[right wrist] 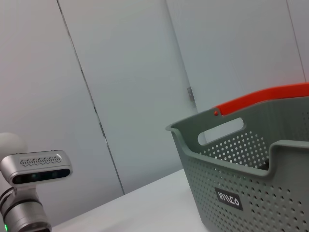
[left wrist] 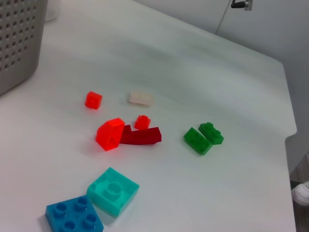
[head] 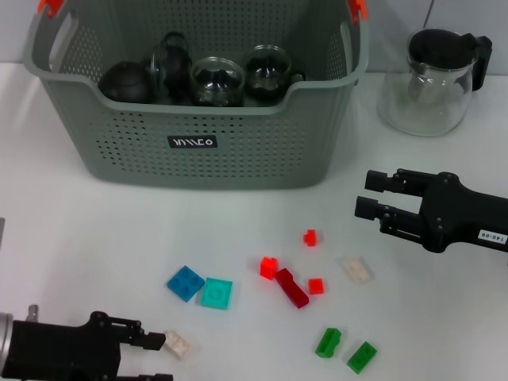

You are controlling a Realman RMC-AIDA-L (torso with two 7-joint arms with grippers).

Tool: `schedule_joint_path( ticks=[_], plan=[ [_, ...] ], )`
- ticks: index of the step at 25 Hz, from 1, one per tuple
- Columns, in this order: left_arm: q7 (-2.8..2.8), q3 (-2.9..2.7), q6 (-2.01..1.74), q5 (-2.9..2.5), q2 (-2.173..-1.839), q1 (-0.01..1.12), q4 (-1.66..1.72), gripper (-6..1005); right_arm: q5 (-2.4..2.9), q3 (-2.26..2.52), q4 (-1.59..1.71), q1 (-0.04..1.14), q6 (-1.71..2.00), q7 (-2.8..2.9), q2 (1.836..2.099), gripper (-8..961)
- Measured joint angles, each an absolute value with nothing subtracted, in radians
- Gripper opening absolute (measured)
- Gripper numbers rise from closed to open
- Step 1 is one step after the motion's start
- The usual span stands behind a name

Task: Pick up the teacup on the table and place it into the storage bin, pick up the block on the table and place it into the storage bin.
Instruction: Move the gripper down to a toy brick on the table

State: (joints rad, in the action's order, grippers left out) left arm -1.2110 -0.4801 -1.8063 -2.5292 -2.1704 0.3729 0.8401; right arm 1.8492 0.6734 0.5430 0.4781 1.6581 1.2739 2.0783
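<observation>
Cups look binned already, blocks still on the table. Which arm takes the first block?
Probably left. The left gripper sits low at the table's near edge, open, right beside the whitish block. The right gripper hangs empty farther back, nearer the storage bin, with no block beside it.

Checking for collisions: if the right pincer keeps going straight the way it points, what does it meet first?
The right pincer points toward the robot's left; likely the storage bin near its front corner, though height is unclear.
</observation>
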Motion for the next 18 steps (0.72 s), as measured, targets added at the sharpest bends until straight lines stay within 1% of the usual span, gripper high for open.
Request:
schedule_joint_path(
  ticks=[18],
  plan=[
    [-1.21,-0.486,-1.721,-2.539,-2.169,0.396,0.779,578,1.848,0.673,0.543,0.479,1.665,1.273,2.075,551]
  ],
)
